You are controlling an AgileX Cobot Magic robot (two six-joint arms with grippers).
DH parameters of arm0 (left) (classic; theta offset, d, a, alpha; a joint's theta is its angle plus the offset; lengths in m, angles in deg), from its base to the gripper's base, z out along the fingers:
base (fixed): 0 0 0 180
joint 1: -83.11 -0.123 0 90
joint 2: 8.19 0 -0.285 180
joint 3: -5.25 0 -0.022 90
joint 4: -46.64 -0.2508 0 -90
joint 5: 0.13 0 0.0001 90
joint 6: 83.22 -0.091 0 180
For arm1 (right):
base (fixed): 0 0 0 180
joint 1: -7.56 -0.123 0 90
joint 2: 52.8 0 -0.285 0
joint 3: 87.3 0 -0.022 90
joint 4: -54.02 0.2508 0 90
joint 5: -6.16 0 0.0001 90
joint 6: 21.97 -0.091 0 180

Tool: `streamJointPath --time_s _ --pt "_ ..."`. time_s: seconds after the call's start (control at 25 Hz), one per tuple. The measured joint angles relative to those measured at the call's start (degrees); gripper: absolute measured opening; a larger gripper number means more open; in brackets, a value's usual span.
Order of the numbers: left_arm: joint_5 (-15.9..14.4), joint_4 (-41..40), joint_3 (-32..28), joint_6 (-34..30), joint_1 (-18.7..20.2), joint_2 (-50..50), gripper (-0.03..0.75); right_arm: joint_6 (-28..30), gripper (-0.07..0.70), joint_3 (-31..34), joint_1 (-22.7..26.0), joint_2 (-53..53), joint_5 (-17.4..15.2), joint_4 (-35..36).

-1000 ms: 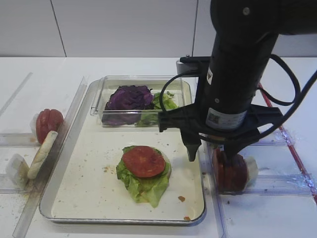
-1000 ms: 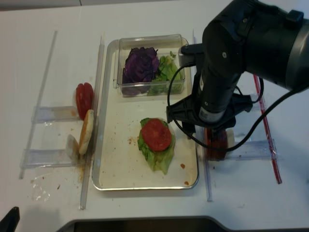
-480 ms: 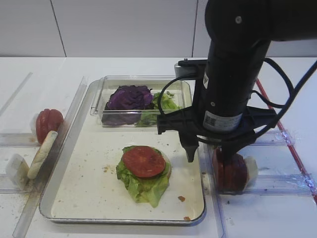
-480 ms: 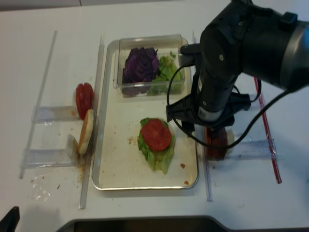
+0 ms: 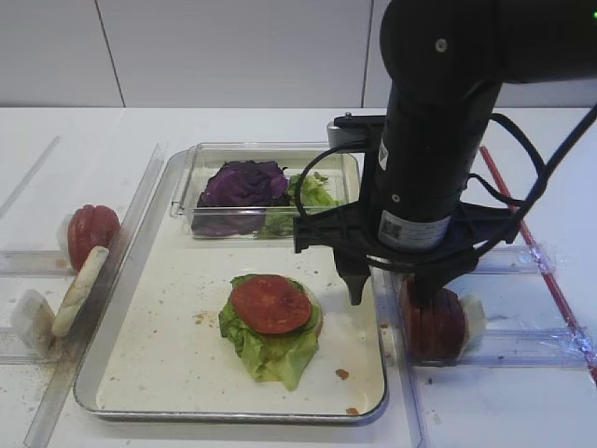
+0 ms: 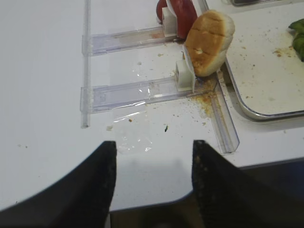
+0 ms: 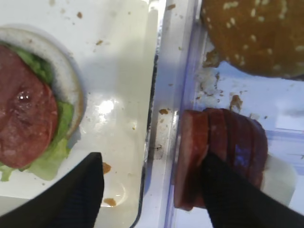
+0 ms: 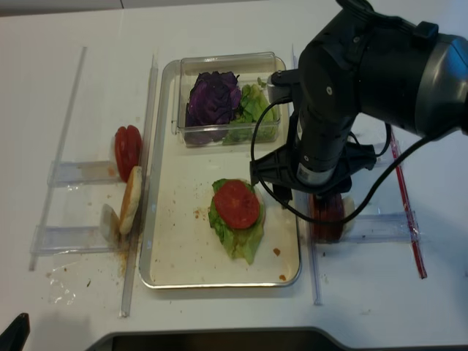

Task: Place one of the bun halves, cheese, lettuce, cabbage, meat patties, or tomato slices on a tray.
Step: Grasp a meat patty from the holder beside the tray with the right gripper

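My right gripper hangs open across the right rim of the metal tray. Its left finger is above the tray floor. Its right finger is pushed in among the meat patties, which stand on edge in a clear rack. On the tray a tomato slice lies on lettuce and a bun base. A sesame bun half sits beyond the patties. My left gripper is open and empty over bare table at the front left.
A clear box at the tray's back holds purple cabbage and more lettuce. Left of the tray, clear racks hold tomato slices and a plain bun half. A red strip runs along the far right.
The right arm has shifted slightly to the left, its jaws just as wide. Nothing on the tray or in the racks has moved.
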Motion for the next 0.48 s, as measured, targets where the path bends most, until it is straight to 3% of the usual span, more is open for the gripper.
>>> streamJointPath --time_s 0.48 --pt "0.00 0.00 0.00 0.00 0.00 0.00 0.349 -0.23 0.443 -0.13 0.00 0.93 -0.76 -0.14"
